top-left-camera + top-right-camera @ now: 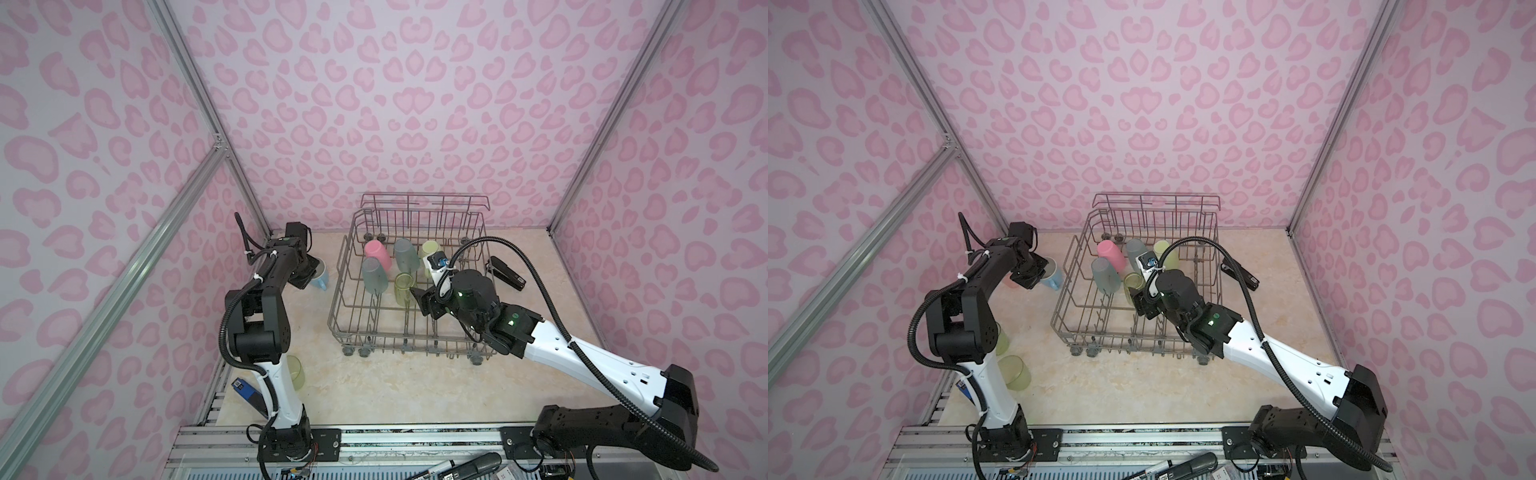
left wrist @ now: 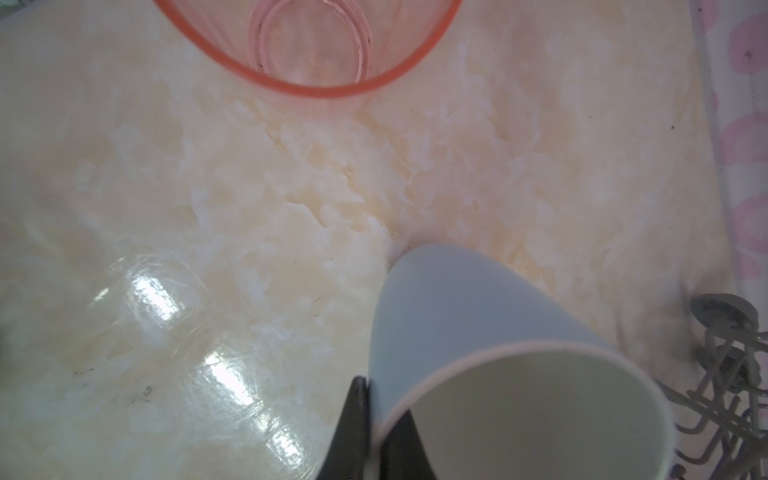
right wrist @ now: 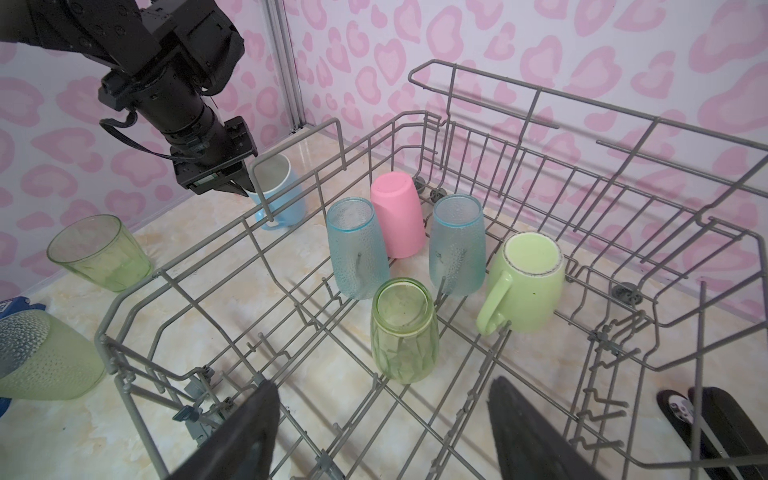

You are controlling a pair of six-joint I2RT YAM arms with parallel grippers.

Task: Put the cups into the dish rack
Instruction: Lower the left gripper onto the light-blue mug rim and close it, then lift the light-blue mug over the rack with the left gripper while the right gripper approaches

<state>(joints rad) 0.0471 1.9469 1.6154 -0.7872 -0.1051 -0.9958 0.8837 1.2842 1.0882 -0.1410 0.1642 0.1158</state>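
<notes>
My left gripper [image 2: 380, 419] is shut on the rim of the light-blue mug [image 2: 478, 324], one finger inside and one outside. The mug [image 1: 321, 275] tilts just left of the dish rack [image 1: 374, 316]. Upside down in the rack stand a pink cup [image 3: 397, 216], two teal tumblers [image 3: 357, 249] [image 3: 457, 245], a green tumbler [image 3: 405, 332] and a light-green mug [image 3: 528, 282]. My right gripper [image 3: 382, 424] hangs open and empty over the rack's front half. A salmon tumbler [image 2: 307, 41] stands beyond the held mug.
A green glass [image 3: 99, 253] stands and a green tumbler [image 3: 45, 357] lies on the table left of the rack, near the left arm's base. A black stapler [image 1: 507, 272] lies right of the rack. Pink patterned walls close in on three sides.
</notes>
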